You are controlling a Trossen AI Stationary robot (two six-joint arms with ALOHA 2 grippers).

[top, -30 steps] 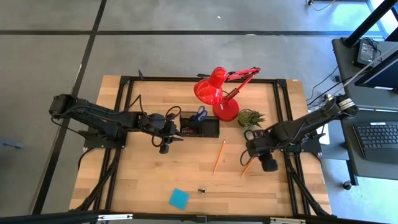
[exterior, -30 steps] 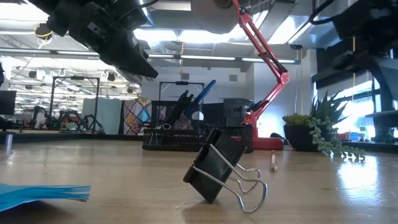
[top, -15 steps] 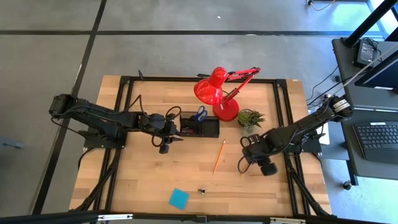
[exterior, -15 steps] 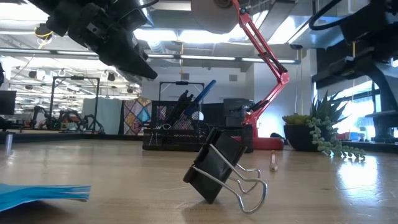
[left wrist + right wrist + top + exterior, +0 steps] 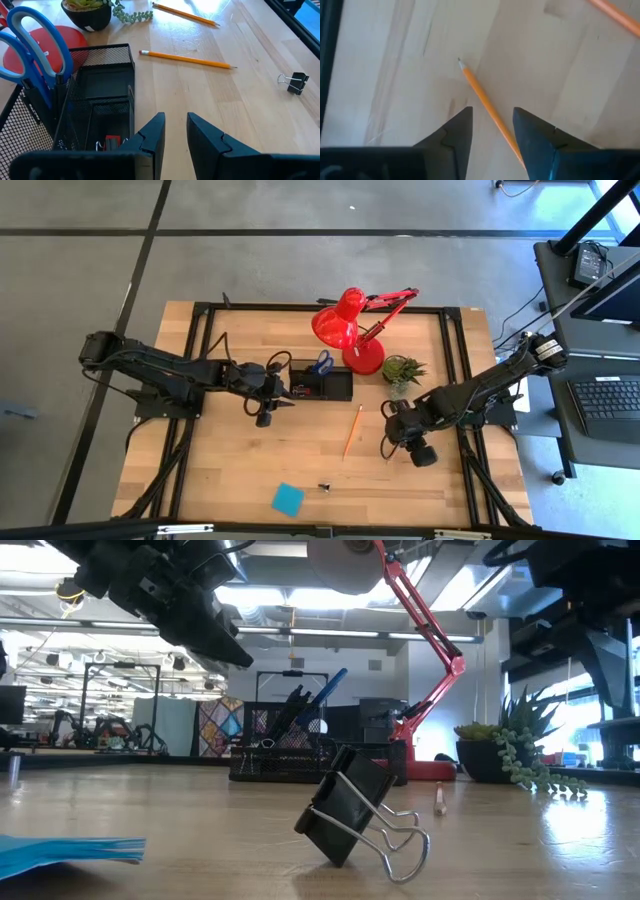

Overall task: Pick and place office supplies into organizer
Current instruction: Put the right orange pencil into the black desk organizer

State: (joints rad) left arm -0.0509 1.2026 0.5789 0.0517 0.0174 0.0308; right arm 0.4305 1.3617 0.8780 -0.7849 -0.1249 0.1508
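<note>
Currently, scene: wooden table [image 5: 240, 460] with two dark arms, office supplies partly sorted.
Right gripper: right gripper [image 5: 491, 131] sits low over the right part of the table, fingers parted, straddling an orange pencil [image 5: 485, 106] that lies flat on the wood; the fingers stand apart from it, nothing grasped.
Right gripper, high view: right gripper [image 5: 388, 442] is near the potted plant [image 5: 402, 369], its pencil mostly hidden under the arm.
Left gripper: left gripper [image 5: 174, 131] hangs just beside the organizer [image 5: 107, 82], fingers slightly apart with a narrow gap, empty; bare wood shows between them.
Left gripper, high view: left gripper [image 5: 283, 395] is at the organizer's left end.
Organizer: black mesh tray [image 5: 338, 386] in front of the red lamp [image 5: 345, 325] base.
Scissors: blue-handled scissors [image 5: 35, 47] stand upright in an organizer compartment.
Eraser: small red eraser [image 5: 112, 142] lies in a low compartment, partly hidden.
Pens: dark pens [image 5: 296, 700] stick up from the organizer in the low view.
Second pencil: second orange pencil [image 5: 352, 431] lies loose mid-table, between organizer and right gripper.
Sticky pad: blue sticky-note pad [image 5: 287, 499] near the front edge.
Clip: black binder clip [image 5: 325, 486] just beside the pad, tilted on its wire handles.
</note>
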